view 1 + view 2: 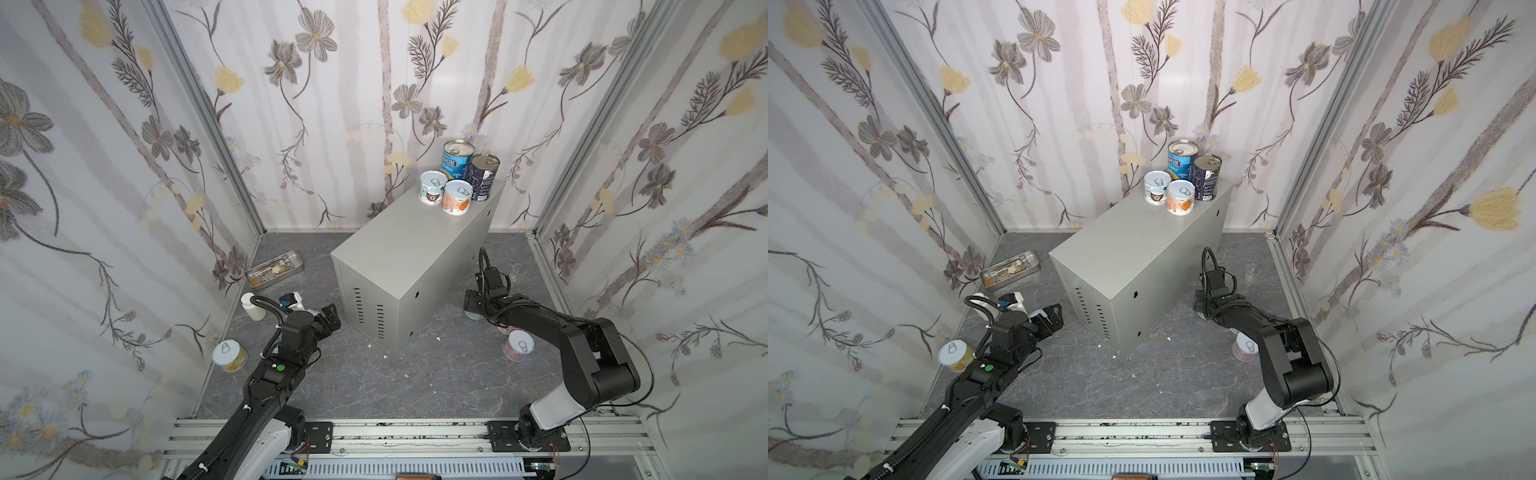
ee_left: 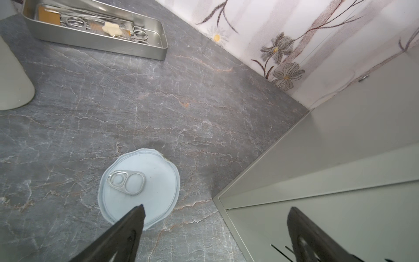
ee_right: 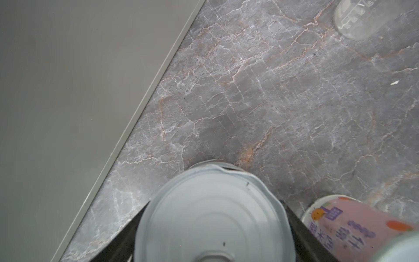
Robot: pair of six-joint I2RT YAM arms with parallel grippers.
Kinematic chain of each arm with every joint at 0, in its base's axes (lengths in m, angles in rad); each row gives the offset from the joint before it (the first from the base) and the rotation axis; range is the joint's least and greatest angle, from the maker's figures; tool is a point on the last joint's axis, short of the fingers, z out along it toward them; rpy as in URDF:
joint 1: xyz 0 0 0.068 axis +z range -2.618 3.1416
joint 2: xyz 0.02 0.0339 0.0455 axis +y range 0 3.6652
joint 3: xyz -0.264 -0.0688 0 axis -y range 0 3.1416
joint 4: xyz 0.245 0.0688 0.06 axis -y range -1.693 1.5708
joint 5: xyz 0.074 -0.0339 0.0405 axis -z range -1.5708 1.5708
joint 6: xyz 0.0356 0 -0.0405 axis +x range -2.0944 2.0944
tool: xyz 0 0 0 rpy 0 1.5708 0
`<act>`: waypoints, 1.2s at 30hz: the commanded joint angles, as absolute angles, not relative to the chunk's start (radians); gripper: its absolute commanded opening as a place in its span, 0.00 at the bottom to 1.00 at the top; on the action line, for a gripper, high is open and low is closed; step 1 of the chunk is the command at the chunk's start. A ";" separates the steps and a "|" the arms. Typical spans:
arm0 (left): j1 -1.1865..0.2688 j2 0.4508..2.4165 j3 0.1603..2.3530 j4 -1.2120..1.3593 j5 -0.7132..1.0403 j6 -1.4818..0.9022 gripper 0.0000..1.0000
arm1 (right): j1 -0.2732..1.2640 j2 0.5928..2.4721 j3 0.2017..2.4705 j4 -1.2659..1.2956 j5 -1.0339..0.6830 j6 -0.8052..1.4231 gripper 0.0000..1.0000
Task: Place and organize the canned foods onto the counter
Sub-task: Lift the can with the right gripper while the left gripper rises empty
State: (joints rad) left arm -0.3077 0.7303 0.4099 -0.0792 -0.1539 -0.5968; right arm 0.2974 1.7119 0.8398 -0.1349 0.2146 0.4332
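Observation:
The counter (image 1: 415,257) (image 1: 1133,257) is a light-grey metal box in mid-floor. On its far end stand a blue tall tin (image 1: 457,157), a navy tin (image 1: 484,176) and two short cans (image 1: 432,188) (image 1: 457,197). My right gripper (image 3: 215,204) (image 1: 473,307) is down on the floor beside the counter, its fingers pressed on both sides of a short pale-lidded can (image 3: 210,217). A pink can (image 1: 518,345) (image 3: 340,226) stands close by. My left gripper (image 2: 217,206) (image 1: 330,319) hangs open at the counter's vented end, above another pale-lidded can (image 2: 138,186). A yellow-labelled can (image 1: 229,355) sits far left.
A shallow metal tray (image 1: 274,268) (image 2: 145,51) with tools lies at the back left. A white bottle (image 1: 253,306) (image 2: 13,74) stands near the left wall. A clear glass (image 1: 518,269) (image 3: 360,18) is at the back right. Papered walls enclose the floor.

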 commanded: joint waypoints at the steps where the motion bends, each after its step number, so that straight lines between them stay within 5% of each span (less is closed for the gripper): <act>1: -0.305 0.714 0.455 -0.111 -0.175 -0.570 1.00 | 0.299 1.644 0.831 -0.107 0.212 0.416 0.59; 20: -0.307 0.705 0.851 -0.383 -0.147 -0.461 1.00 | 0.312 1.112 0.910 -0.372 0.111 0.357 0.56; 36: -0.307 0.766 1.112 -0.506 -0.159 -0.362 1.00 | 0.401 1.044 1.265 -0.633 0.096 0.282 0.55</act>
State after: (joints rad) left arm -0.3065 0.7559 1.0817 -0.4927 -0.1394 -0.3927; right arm 0.3882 1.0313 1.2091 -0.6315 0.0883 0.3080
